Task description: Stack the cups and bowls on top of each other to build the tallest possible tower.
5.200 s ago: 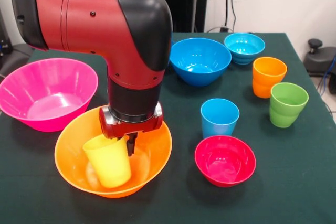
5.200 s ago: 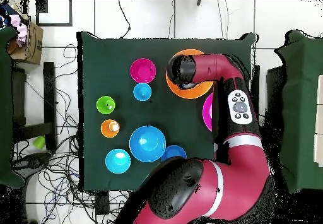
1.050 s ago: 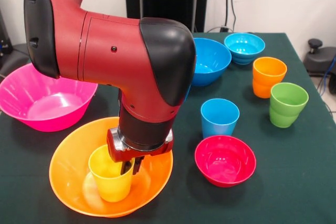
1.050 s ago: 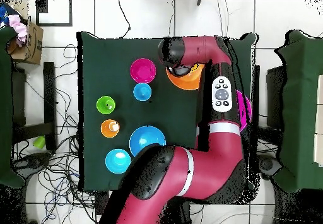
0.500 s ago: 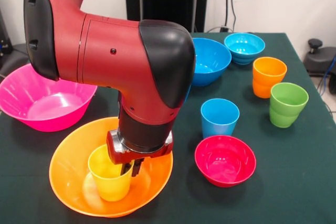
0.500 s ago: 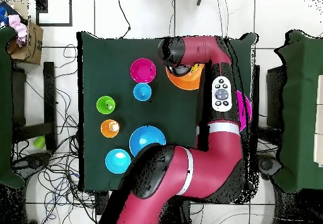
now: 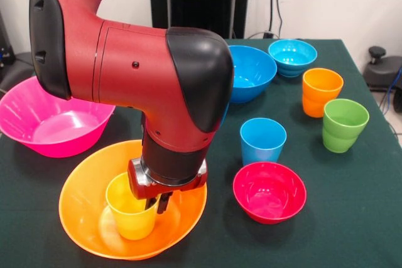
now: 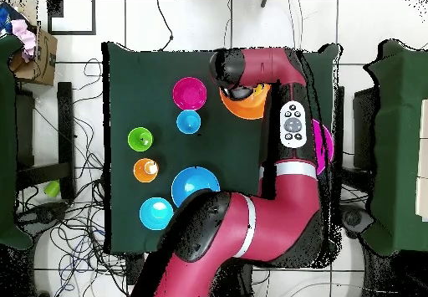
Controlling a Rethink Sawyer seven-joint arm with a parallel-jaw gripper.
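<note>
Yellow cup (image 7: pixel 130 210) stands upright in large orange bowl (image 7: pixel 81 218), hand (image 7: pixel 156 203) at its rim.

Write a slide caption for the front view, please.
Sawyer tool at yellow plastic cup standing upright inside large orange plastic bowl.

Bright, even light; glossy glare

Arm (image 7: pixel 125 61): glossy dark red shell, rounded black caps at the joints. Small dark screw holes dot the red casing. Wrist section black, ending in a red collar with metal fittings. Overhead: a white band rings one link; a grey oval button panel (image 8: pixel 292 124) sits on another.
</note>
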